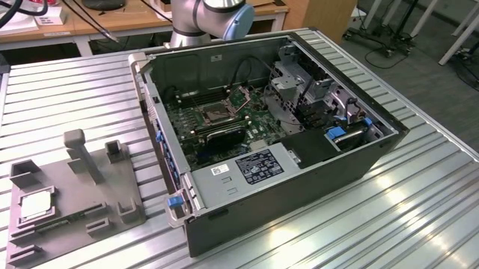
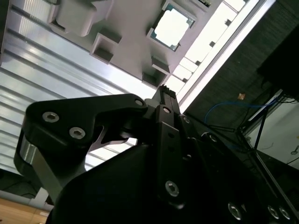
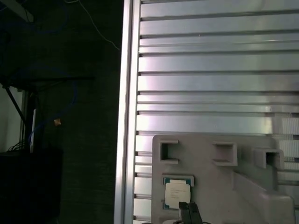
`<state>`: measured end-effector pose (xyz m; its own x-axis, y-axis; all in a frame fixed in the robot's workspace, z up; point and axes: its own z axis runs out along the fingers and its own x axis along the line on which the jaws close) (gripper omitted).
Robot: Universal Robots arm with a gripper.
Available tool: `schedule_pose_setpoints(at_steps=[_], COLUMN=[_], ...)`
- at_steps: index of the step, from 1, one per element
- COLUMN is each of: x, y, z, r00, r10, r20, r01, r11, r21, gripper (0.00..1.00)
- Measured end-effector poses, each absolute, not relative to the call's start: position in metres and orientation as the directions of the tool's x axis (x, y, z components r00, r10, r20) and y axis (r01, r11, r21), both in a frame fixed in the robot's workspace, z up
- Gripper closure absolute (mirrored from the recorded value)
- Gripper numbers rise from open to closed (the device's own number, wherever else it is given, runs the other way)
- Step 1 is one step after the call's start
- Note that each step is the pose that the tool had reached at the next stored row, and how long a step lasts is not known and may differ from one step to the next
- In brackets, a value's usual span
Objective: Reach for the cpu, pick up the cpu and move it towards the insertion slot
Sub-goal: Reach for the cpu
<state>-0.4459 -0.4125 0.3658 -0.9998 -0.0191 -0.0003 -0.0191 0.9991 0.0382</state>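
In the exterior view the cpu point(image 1: 36, 206) lies at eight o'clock from the case point(image 1: 299, 190). The second wrist view adds the gripper point(image 2: 164, 91); it is shut on nothing.

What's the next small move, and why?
Probably lower straight toward the cpu: it lies flat in its pocket on the grey fixture tray, and the pincer lines up near it in the first wrist view but looks clear above it.

Nothing is reading clearly. The two labels point(image 1: 258, 166) on the power supply point(image 1: 224, 193) and faint print on the cpu point(image 3: 177, 193) are showing too small.
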Motion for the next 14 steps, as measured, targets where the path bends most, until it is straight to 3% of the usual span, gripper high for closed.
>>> schedule_pose_setpoints(at_steps=[14], x=[-0.453], y=[-0.4191], z=[0.364], r00=[-1.0], r10=[-0.019], r20=[-0.001], r01=[-0.019], r11=[0.999], r21=[0.038], gripper=[0.89])
